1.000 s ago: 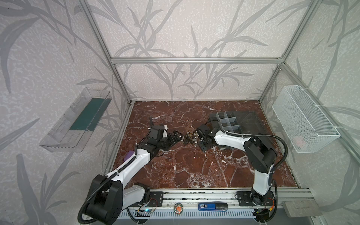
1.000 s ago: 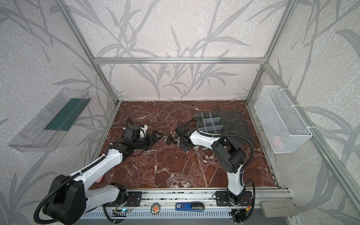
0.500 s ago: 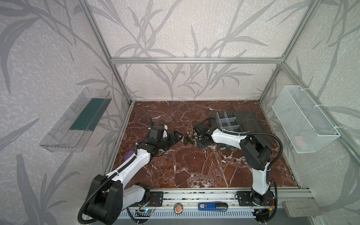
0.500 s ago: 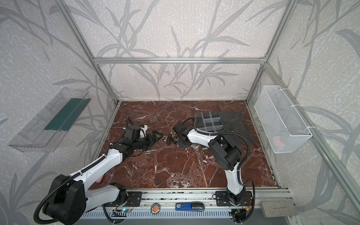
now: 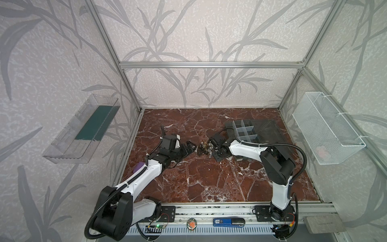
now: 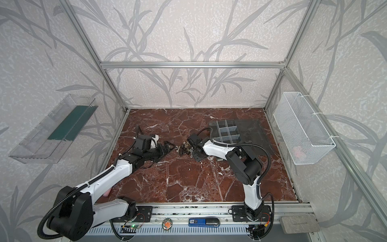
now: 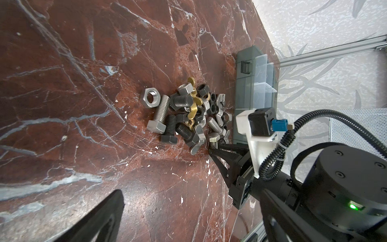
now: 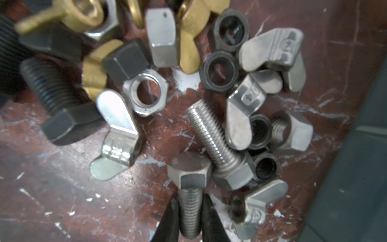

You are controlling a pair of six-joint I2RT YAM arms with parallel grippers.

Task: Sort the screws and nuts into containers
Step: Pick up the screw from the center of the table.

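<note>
On the left wall hangs a clear bin (image 5: 83, 134) with a green strip and no writing that can be read. The left gripper (image 5: 192, 147) is held above the marble top (image 5: 209, 180) with its jaws spread wide and nothing between them, pointing at the heap.

The screws and nuts (image 7: 188, 113) lie in one heap near the middle of the top, just beside the left wall of the organizer box (image 5: 251, 130). They are silver, dark and brass-coloured. One silver wing nut (image 8: 272, 50) has a raised "2" in a ring. The stamps on the other wing nuts are too blurred to read.

The right gripper (image 8: 189, 201) is at the near edge of the heap, pinched on the threaded shank of a silver bolt (image 8: 189, 182) whose hex head points into the heap. The box lies behind it, its lid folded flat to the right. A white mesh basket (image 5: 326, 130) hangs on the right wall.

On the front rail, a blue device (image 5: 228, 222) has a white label too small to read surely.

The top is red-brown marble with white veins and scratches. The walls are pale wallpaper (image 5: 209, 31) with grey leaves, held in an aluminium frame (image 5: 209, 65).
</note>
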